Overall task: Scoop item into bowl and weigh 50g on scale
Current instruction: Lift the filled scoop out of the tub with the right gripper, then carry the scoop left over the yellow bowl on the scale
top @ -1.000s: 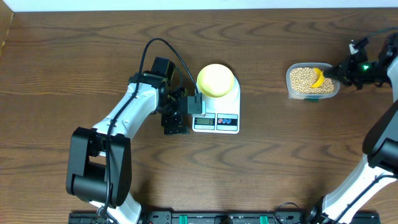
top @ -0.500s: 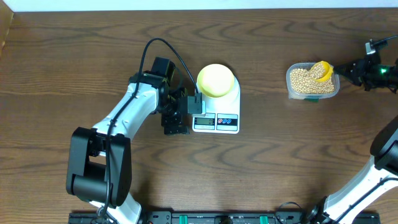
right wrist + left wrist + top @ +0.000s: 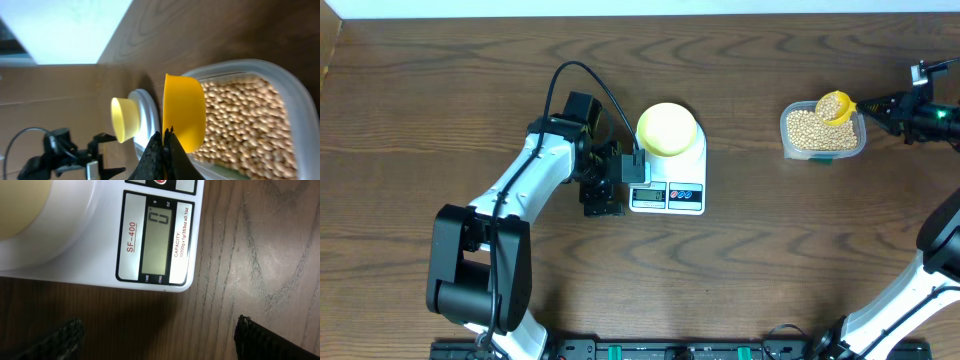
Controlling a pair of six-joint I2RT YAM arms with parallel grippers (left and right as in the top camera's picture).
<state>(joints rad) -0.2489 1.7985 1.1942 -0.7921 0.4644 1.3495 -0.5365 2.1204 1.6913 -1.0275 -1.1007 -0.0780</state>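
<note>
Brown wood-grain worktop (image 3: 440, 80): carries everything, same layout as a second ago.

White-and-black left arm (image 3: 520, 180): reaches from the near edge toward the left side of the scale, in the same pose as a second ago.

Right arm (image 3: 895, 295): rises along the right edge, wrist now drawn further right than a second ago.

White scale (image 3: 692, 165): lies mid-worktop, not shifted.

Clear plastic tub (image 3: 788, 140): stands well to the right of the scale, in the same place as before.

Pale yellow-green bowl (image 3: 667, 128): stands on the far part of the scale's platform, plain pale inside showing from above.

Left tool (image 3: 619, 188): released, fingers spread wide, grasping nothing, just beside the scale's display end.

Right tool (image 3: 162, 142): clenched on the handle of the scoop.

Yellow scoop (image 3: 835, 106): a second ago tilted down among the tub's contents, now raised over the tub's far right corner, mouth up, tan fill showing inside the rim.

Grey display (image 3: 157, 242): shows a single digit, seemingly a zero.

Beige-tan beans (image 3: 810, 128): mostly heaped in the tub, some up in the scoop.
</note>
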